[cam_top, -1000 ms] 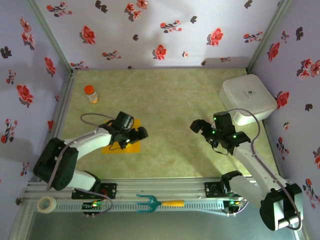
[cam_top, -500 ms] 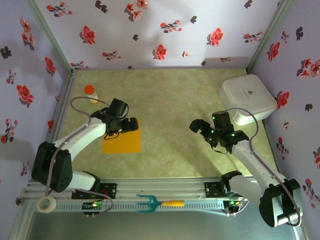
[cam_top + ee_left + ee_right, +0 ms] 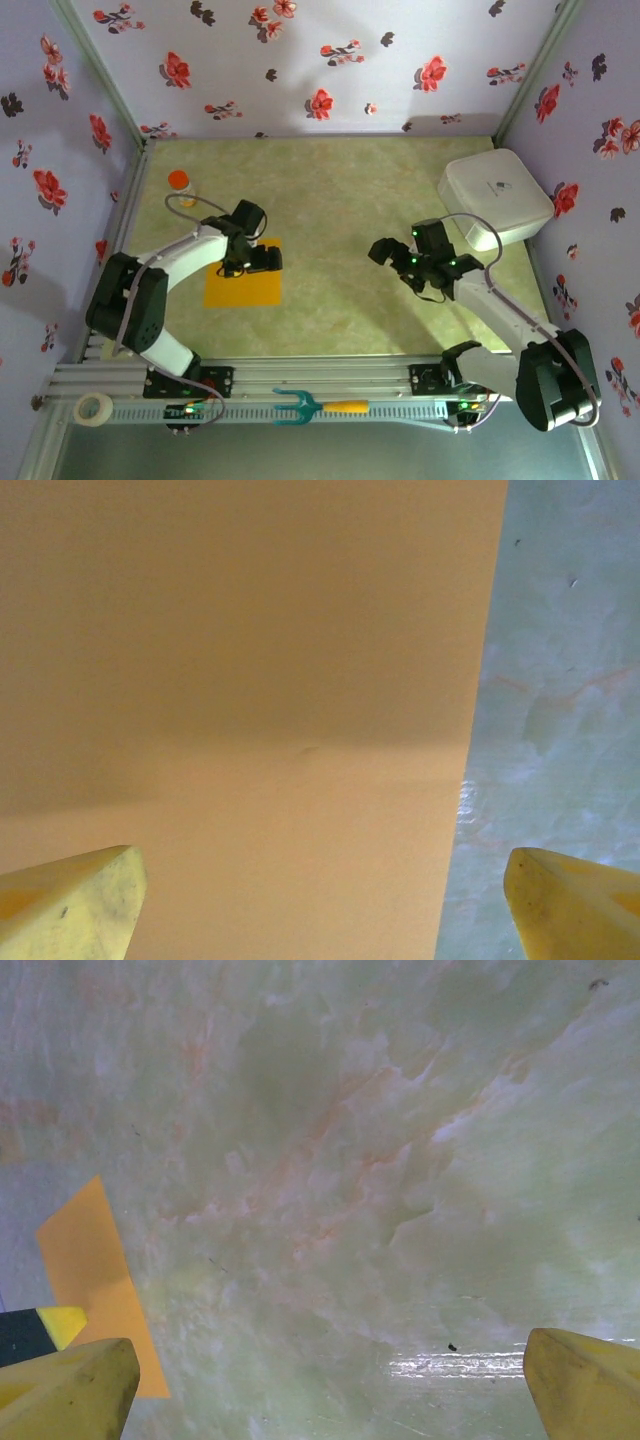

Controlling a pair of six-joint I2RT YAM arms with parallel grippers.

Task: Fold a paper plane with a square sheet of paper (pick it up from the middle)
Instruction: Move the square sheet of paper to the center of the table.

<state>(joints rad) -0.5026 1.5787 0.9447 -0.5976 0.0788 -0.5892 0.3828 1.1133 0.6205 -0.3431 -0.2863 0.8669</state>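
The square sheet of paper (image 3: 240, 288) lies flat on the green table, orange-yellow and unfolded. My left gripper (image 3: 259, 259) hovers over its upper right part, open and holding nothing. In the left wrist view the paper (image 3: 240, 680) spreads under the gripper (image 3: 322, 910). Its straight right edge runs between the two yellow fingertips (image 3: 70, 905). My right gripper (image 3: 394, 264) is open over bare table to the right of the sheet. In the right wrist view that gripper (image 3: 325, 1390) is wide open, and a corner of the paper (image 3: 100, 1280) lies at the left. No paper plane shape is visible.
A white box (image 3: 495, 200) sits at the back right, close to the right arm. A small orange-capped bottle (image 3: 181, 187) stands at the back left. On the front rail lie a teal fork with an orange handle (image 3: 320, 406) and a tape roll (image 3: 94, 407). Flowered walls enclose the table.
My left gripper swung back over the sheet's upper part, and its elbow shifted. My right gripper drifted left towards the table's middle. The sheet has stayed flat in place.
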